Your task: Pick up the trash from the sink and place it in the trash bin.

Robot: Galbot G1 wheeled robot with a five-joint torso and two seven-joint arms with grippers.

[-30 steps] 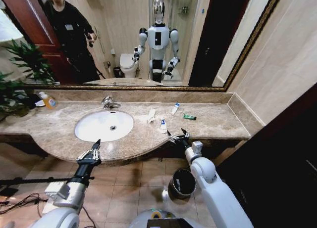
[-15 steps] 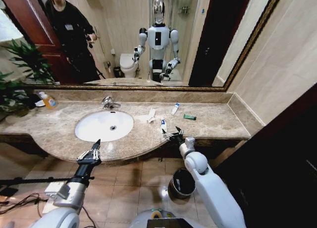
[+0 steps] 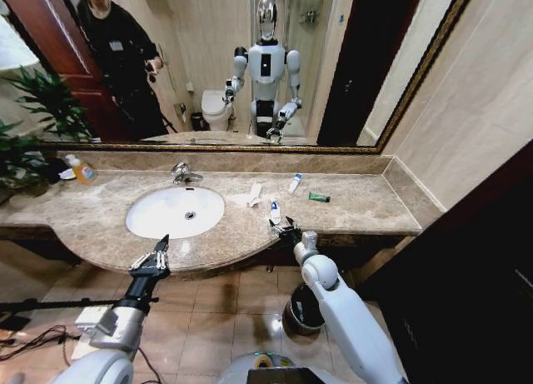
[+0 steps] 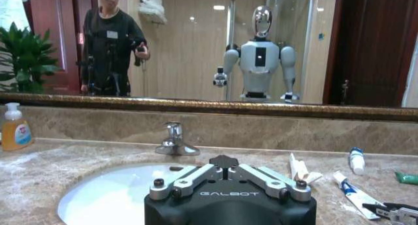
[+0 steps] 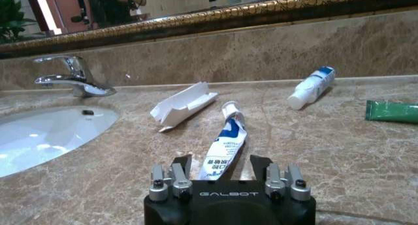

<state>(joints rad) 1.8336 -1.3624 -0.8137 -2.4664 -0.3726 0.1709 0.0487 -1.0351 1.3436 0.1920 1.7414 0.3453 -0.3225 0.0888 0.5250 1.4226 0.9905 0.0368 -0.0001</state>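
At the countertop's [image 3: 350,202] front edge, right of the basin, the right gripper [image 3: 281,226] sits low over the marble with its fingers spread, the near end of a white-and-blue squeeze tube [image 5: 223,146] lying between them; whether the fingers touch it is unclear. From the gripper, a torn white paper wrapper [image 5: 183,104] lies at about 11 o'clock, a white tube with a blue cap [image 5: 312,86] at 1 o'clock near the backsplash, and a small green tube [image 5: 392,111] at 2 o'clock. The white oval sink [image 3: 175,211] is at 9 o'clock with its chrome faucet [image 3: 184,174] behind; the basin looks bare apart from its drain. An orange pump bottle [image 3: 81,169] stands far left on the counter. The round dark trash bin [image 3: 301,311] stands on the tiled floor at 6 o'clock, largely behind the right arm, its contents hidden. The left gripper [image 3: 151,256] hovers with fingers closed before the counter edge below the basin. A gold-framed mirror [image 3: 208,67] backs the counter.
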